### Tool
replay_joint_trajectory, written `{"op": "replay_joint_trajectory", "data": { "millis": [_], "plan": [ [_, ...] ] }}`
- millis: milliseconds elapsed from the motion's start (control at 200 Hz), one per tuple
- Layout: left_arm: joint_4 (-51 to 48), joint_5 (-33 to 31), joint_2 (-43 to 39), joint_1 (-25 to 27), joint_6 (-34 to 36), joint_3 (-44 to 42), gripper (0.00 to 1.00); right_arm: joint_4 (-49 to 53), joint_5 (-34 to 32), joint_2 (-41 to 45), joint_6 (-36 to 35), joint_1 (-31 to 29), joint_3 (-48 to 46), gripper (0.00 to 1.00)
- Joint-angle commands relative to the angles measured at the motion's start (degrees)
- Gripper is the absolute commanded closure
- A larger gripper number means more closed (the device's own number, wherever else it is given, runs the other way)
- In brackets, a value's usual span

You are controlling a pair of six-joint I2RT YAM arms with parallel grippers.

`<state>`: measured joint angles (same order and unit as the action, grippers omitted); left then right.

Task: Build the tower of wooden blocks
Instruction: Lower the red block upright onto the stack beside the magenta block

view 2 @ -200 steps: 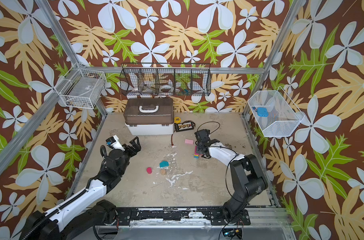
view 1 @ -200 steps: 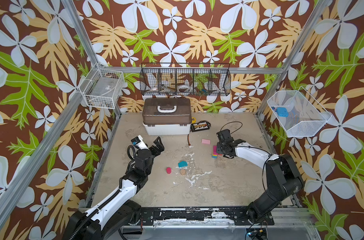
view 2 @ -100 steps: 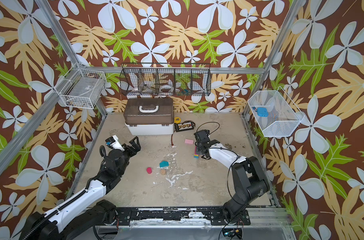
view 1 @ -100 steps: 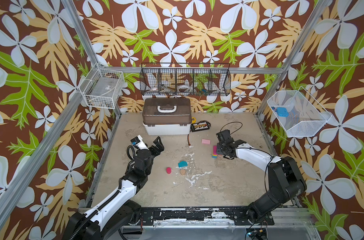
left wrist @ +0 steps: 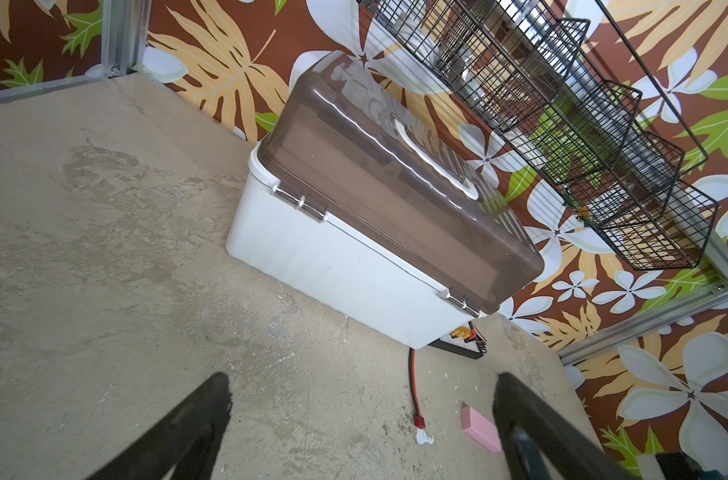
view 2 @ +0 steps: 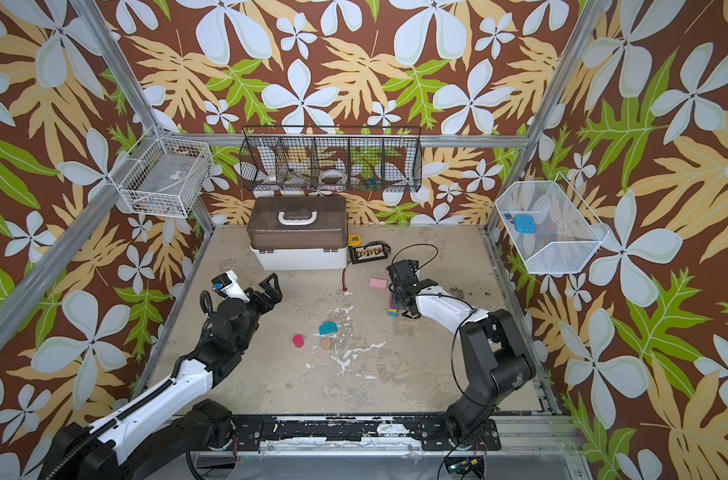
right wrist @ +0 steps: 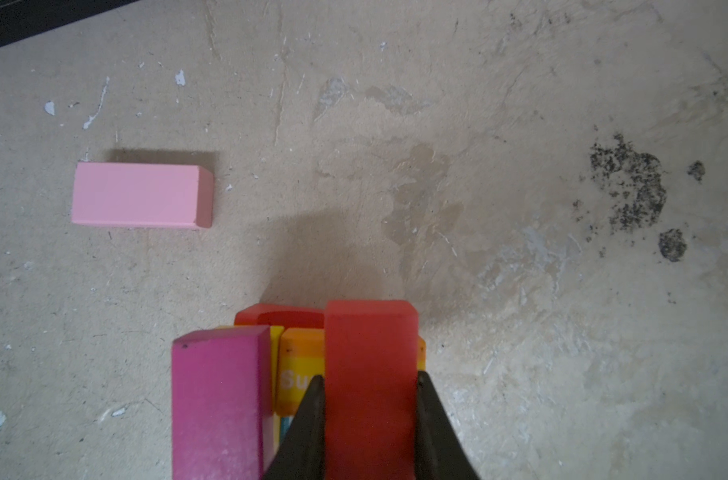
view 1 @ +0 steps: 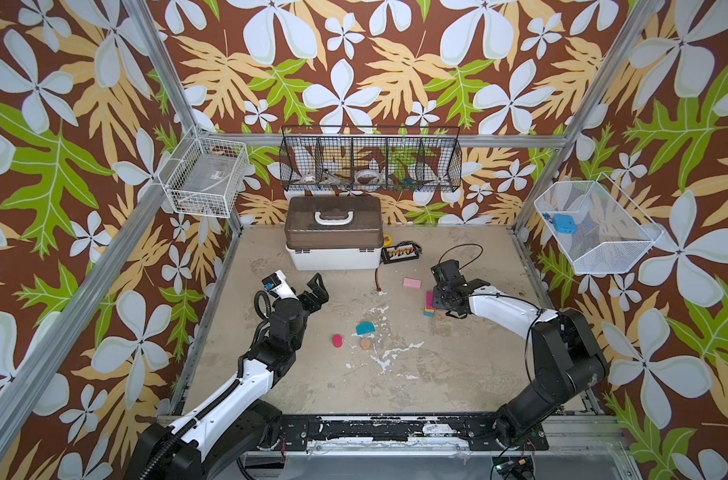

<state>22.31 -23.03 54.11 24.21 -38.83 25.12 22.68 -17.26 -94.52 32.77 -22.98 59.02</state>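
Right claw [right wrist: 370, 376] pinched narrow on red bar [right wrist: 370, 332], my pads flat on both its long sides. Bar over top of tower [view 1: 428, 305], just beside magenta bar [right wrist: 219, 395]; resting or not, cannot tell. Pink block [right wrist: 140, 195] at tower's 11 o'clock, apart. Teal roof piece [view 1: 365, 328], crimson cylinder [view 1: 337, 340], tan cylinder [view 1: 366, 343] toward 8 o'clock. My left claw [left wrist: 362, 384] spread wide, empty, at 9 o'clock.

Bright, even light from above; soft shadows — glare on the toolbox lid [left wrist: 395, 187]; magenta block [right wrist: 219, 407] blurred up close.

Tower [right wrist: 302, 359] mostly hidden beneath red bar [right wrist: 370, 332], right pincer [right wrist: 370, 376]
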Motion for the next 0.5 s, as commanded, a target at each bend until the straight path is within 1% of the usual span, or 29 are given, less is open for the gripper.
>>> {"op": "replay_joint_trajectory", "data": {
  "millis": [0, 436, 496],
  "plan": [
    [0.37, -0.02, -0.03, -0.04, -0.02, 0.54, 0.0, 0.19, -1.46, -0.06, 0.36, -0.11, 0.49, 0.73],
    [0.38, 0.05, 0.07, -0.04, -0.11, 0.54, 0.0, 0.08, -1.58, -0.85, 0.36, 0.03, 0.91, 0.72],
    [0.43, 0.04, 0.09, 0.01, -0.11, 0.55, 0.0, 0.05, -1.58, -0.84, 0.34, 0.04, 0.92, 0.7]
  ]
}}
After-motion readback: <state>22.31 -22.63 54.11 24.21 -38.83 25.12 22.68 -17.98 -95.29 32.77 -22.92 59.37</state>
